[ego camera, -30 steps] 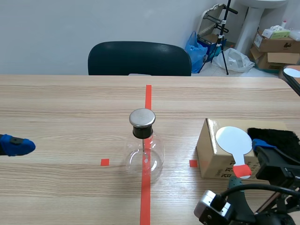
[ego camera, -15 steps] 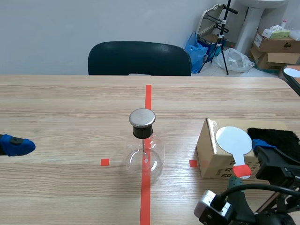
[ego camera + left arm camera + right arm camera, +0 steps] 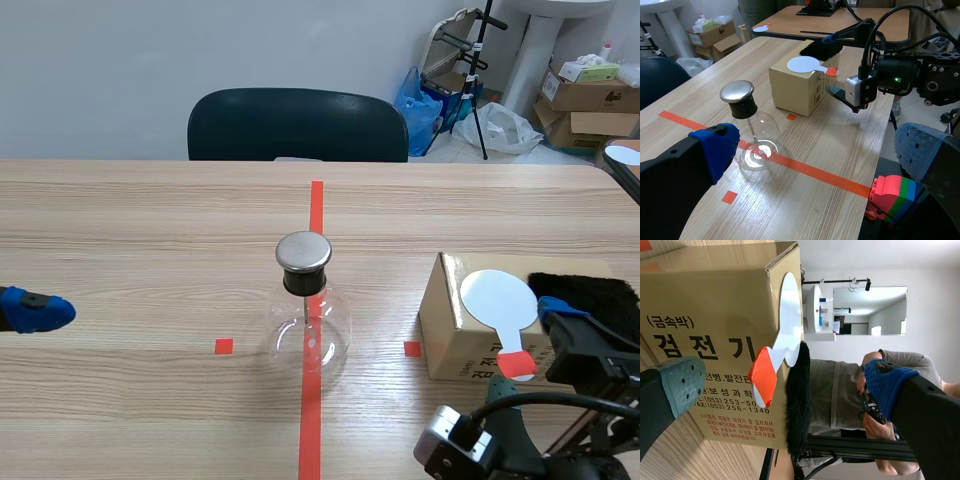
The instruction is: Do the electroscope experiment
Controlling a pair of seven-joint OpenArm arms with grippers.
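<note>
Standing at the middle of the table, a glass flask with a metal cap is sitting untouched. The left gripper is hovering with fingers spread, well apart from it. The right gripper, also spread, is facing a cardboard box bearing a white paddle and black fur.

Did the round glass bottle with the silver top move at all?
No. The glass flask sits at the same spot on the long tape line, level with the small red square, just as before.
</note>
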